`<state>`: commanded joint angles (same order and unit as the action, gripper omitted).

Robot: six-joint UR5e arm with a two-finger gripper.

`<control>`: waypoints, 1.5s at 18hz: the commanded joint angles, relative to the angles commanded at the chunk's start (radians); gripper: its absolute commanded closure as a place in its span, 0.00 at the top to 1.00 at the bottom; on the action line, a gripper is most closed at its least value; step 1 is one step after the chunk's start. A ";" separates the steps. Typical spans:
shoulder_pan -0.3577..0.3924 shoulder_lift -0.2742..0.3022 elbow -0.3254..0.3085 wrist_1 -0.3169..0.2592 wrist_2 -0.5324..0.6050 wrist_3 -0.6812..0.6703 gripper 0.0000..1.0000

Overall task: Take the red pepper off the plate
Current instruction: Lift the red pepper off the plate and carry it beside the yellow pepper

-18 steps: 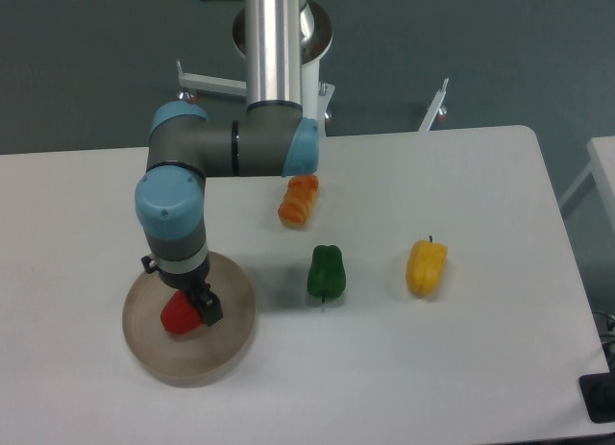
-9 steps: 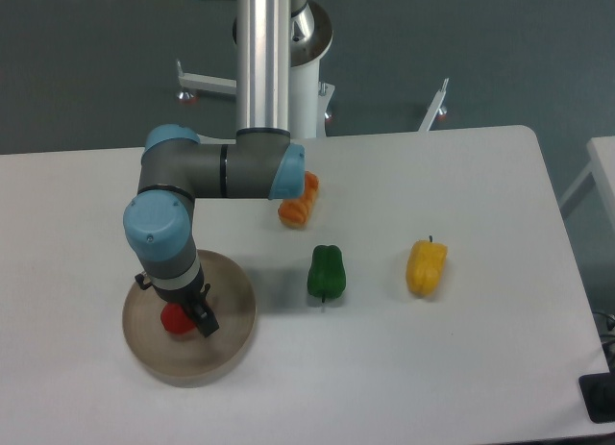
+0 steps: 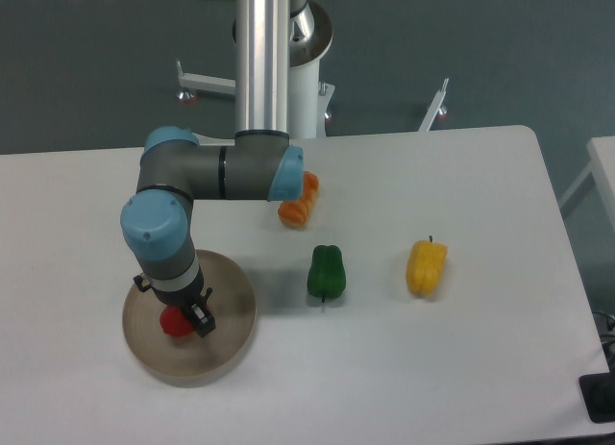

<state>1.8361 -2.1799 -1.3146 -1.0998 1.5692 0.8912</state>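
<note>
The red pepper (image 3: pixel 173 323) lies on the left part of the round beige-grey plate (image 3: pixel 226 344) at the table's front left. My gripper (image 3: pixel 184 322) is down on the plate right over the pepper, and the wrist hides most of the pepper. One dark finger (image 3: pixel 202 319) shows against the pepper's right side; the other finger is hidden. The frame does not show whether the jaws have closed on the pepper.
A green pepper (image 3: pixel 326 271) lies right of the plate, a yellow pepper (image 3: pixel 426 265) further right. An orange carrot-like toy (image 3: pixel 299 201) lies behind them near the arm's elbow. The arm's column (image 3: pixel 264 56) stands at the table's back edge.
The arm has swung left and lowered the gripper over the red pepper, so less of the pepper shows now. In the last half second it has hardly moved.
</note>
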 joint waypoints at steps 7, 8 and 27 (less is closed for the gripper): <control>0.216 0.198 0.002 -0.135 -0.027 0.003 0.40; 0.233 0.206 0.000 -0.146 -0.035 0.009 0.40; 0.569 0.232 -0.068 -0.318 -0.029 0.589 0.39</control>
<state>2.4053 -1.9482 -1.3821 -1.4174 1.5401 1.4803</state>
